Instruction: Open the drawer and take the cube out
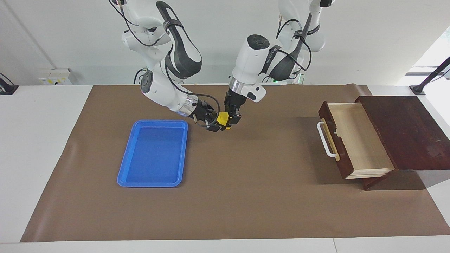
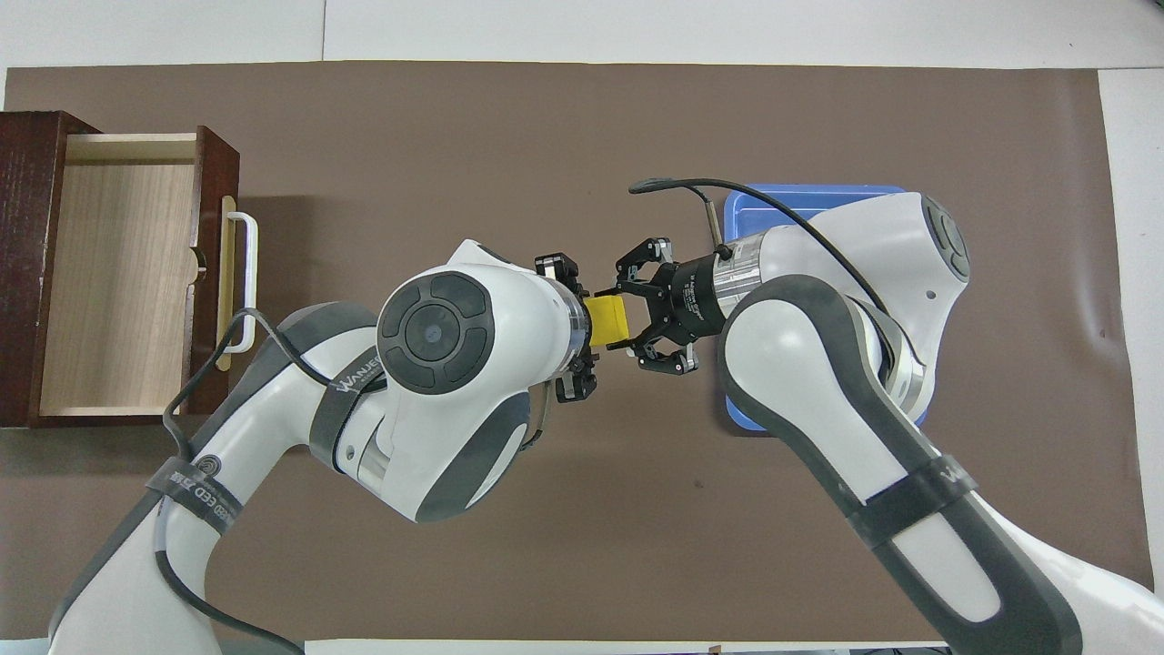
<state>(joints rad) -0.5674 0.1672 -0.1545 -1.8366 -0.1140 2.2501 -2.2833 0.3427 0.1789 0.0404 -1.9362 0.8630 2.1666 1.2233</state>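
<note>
The drawer [image 1: 351,140] stands pulled out of its box [image 1: 404,131] at the left arm's end of the table [image 1: 35,140]. The tray [image 1: 153,153] lies on the mat [image 1: 246,196] toward the right arm's end. Between them, up over the mat, the left gripper [image 1: 229,121] and the right gripper [image 1: 214,123] meet at the cube [image 1: 222,119], beside the tray's corner nearest the robots.

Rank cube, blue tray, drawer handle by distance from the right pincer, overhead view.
1. Cube: between the fingertips of the right pincer, left pincer beside it.
2. Blue tray: under the right arm, at its end.
3. Drawer handle: left arm's end, drawer open.
</note>
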